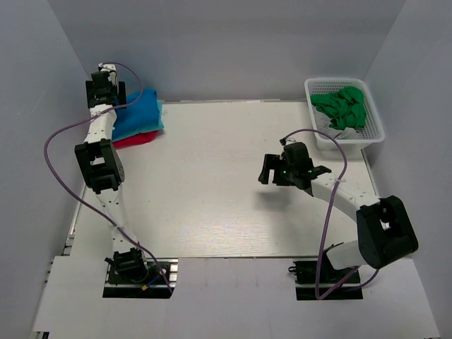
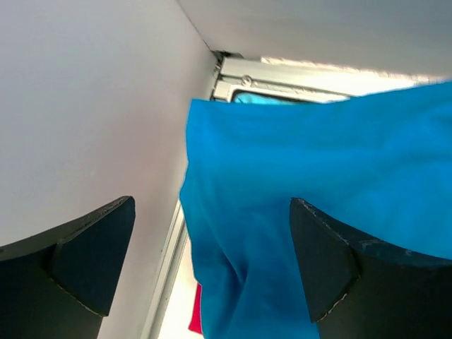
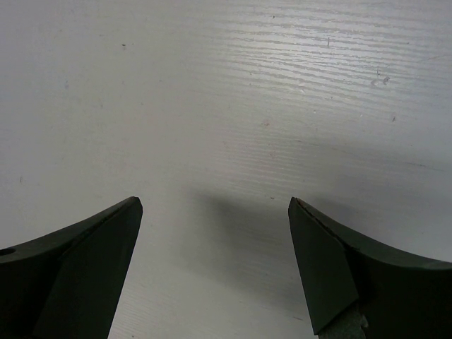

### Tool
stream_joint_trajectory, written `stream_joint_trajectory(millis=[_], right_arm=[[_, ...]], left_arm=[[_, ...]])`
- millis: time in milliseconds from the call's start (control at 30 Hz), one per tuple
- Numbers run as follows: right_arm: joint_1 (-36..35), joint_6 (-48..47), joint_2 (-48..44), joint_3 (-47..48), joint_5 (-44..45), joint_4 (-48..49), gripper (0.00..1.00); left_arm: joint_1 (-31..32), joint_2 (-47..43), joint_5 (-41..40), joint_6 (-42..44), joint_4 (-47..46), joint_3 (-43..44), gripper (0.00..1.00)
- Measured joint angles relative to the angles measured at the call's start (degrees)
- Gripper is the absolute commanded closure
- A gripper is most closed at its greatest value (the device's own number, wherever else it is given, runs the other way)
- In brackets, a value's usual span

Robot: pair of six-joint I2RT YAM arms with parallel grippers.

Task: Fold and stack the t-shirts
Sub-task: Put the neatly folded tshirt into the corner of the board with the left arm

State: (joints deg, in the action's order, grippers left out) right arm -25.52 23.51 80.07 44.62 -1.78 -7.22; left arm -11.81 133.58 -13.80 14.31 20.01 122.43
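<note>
Light in the overhead view is bright, soft and even. The white table (image 1: 212, 205) carries a mild sheen across its middle, only a faint soft-edged shadow lies beneath the right gripper (image 1: 267, 171), and the walls (image 1: 233, 49) fall off to a cool grey. In the left wrist view the black fingers (image 2: 85, 261) are blurred near-silhouettes. The blue t-shirt (image 2: 318, 191) there is saturated and out of focus, and a strip above it is blown out, perhaps by glare. The right wrist view is sharp on the table grain, with a diffuse shadow between the dark fingers (image 3: 78, 282).
</note>
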Motion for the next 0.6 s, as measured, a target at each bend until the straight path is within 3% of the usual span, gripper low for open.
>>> stream_joint_trajectory(millis=[200, 367, 500, 600], right_arm=[[0.00, -0.07, -0.68, -0.07, -1.03, 0.00, 0.10], [0.00, -0.02, -5.79, -1.40, -0.50, 0.11, 0.10], [0.00, 0.61, -12.74, -5.97, 0.44, 1.38, 0.10], [0.00, 1.77, -16.96, -9.86, 1.49, 1.40, 0.10]], left_arm=[[0.46, -1.88, -1.70, -5.62, -0.70, -0.13, 0.00], [1.36, -9.22, 2.49, -12.87, 2.25, -3.48, 0.00], [5.20, -24.04, 3.08, -20.87, 0.02, -19.87, 0.00], [12.39, -36.11, 3.28, -27.45, -2.60, -34.73, 0.00]])
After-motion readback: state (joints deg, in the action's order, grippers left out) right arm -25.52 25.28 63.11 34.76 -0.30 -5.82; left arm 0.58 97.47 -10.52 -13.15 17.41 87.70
